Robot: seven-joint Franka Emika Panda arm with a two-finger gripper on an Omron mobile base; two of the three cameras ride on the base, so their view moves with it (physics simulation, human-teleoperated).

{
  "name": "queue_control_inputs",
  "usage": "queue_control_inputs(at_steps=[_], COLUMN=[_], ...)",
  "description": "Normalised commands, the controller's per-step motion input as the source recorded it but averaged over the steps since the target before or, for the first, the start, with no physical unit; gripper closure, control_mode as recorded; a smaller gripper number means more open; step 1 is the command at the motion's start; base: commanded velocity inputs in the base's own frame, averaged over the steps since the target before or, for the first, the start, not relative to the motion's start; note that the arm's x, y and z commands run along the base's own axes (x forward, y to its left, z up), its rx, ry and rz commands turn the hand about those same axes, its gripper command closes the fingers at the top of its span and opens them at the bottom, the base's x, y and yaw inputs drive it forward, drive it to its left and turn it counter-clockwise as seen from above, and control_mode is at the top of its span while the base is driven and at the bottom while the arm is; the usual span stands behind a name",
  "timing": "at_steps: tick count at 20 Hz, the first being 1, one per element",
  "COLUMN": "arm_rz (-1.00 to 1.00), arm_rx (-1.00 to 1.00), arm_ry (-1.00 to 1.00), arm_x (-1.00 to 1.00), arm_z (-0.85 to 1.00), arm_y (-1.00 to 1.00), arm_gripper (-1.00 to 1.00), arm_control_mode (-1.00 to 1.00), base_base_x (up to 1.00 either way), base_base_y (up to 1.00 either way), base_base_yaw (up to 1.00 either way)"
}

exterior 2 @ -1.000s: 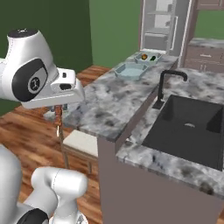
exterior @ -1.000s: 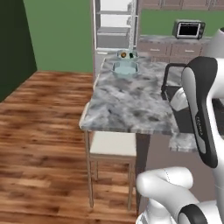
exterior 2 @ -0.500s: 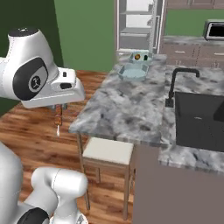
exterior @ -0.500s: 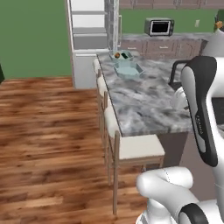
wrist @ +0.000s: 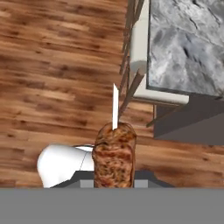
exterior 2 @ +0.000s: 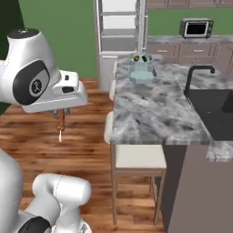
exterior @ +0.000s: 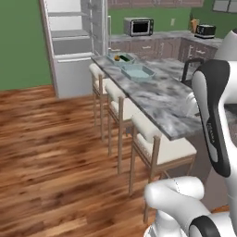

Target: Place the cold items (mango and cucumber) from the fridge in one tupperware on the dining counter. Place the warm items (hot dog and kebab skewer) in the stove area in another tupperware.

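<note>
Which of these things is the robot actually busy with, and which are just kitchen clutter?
Part of the job:
kebab skewer, held in the shut gripper
two tupperwares on the dining counter
open fridge

Just lying about:
microwave
stools
black sink
toaster

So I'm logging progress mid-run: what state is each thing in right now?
Fridge: door open.
Kebab skewer: held in the shut gripper, hanging over the floor.
Far tupperware: on the dining counter, holding the mango and cucumber.
Near tupperware: on the counter, looks empty.
</note>
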Motion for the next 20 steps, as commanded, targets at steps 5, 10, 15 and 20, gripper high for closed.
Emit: queue_control_inputs(at_steps=[5,10,15,20], arm_rz=[0.00,0.00,0.00,0.00], arm_rx=[0.00,0.00,0.00,0.00], arm_ry=[0.00,0.00,0.00,0.00], arm_x=[0.00,0.00,0.00,0.00], arm_z=[0.00,0.00,0.00,0.00], arm_y=[0.00,0.00,0.00,0.00], arm_gripper=[1.00,1.00,1.00,1.00], arm_control_mode=[1.00,1.00,1.00,1.00], base_base_x=[0.39,0.44,0.59,0.71], base_base_y=[1.00,1.00,1.00,1.00], base_base_yaw=[-0.46,-0.47,-0.47,-0.50])
